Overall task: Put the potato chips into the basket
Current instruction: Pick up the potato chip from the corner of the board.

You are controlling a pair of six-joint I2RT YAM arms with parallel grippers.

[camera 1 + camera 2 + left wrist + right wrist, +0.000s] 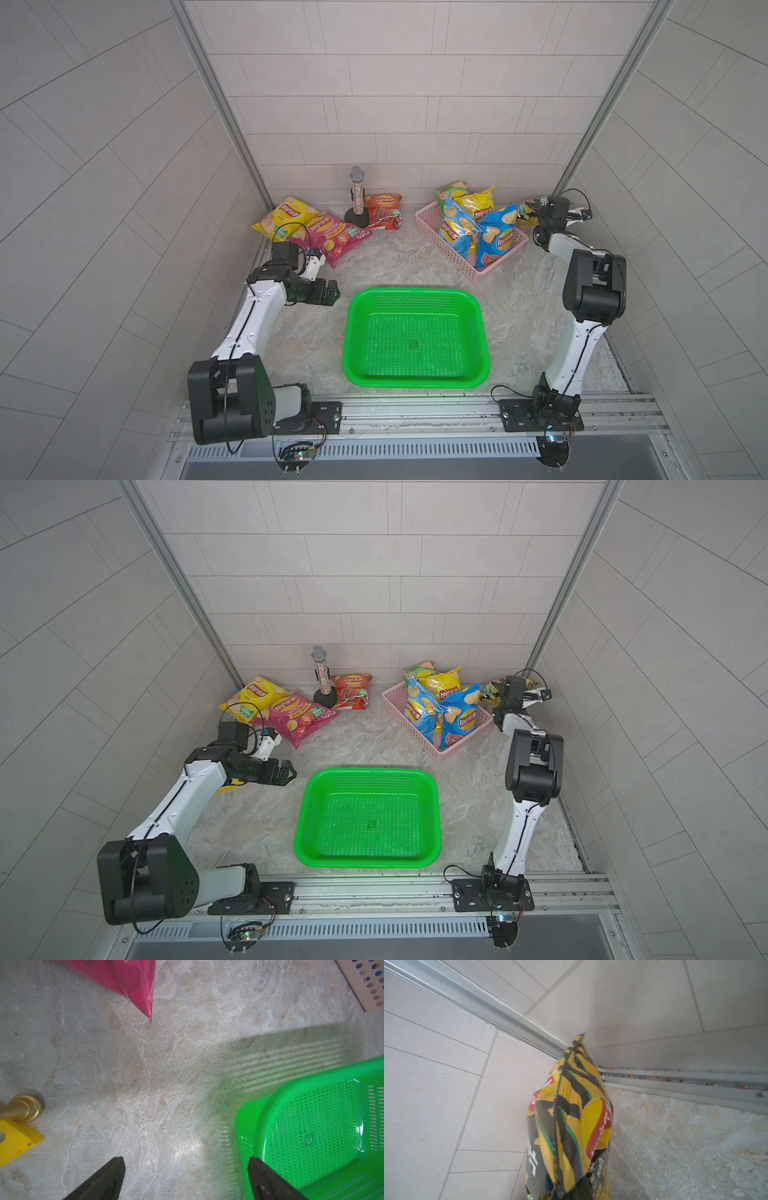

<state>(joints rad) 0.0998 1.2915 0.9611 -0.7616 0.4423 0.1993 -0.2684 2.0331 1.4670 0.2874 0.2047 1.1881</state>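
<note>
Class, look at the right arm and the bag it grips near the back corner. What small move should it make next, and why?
Probably lift the black-and-yellow bag clear of the table and swing it toward the green basket. The right gripper is shut on the bag close to the back wall, and the basket looks empty.

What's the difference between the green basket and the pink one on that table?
The green basket is empty; the pink basket is stuffed with chip bags in blue, yellow and green. The green basket sits near the front, squarely; the pink basket sits farther back, turned at an angle. The green basket looks wider, with rounded corners; the pink basket has sharper corners. Both are perforated plastic.
</note>
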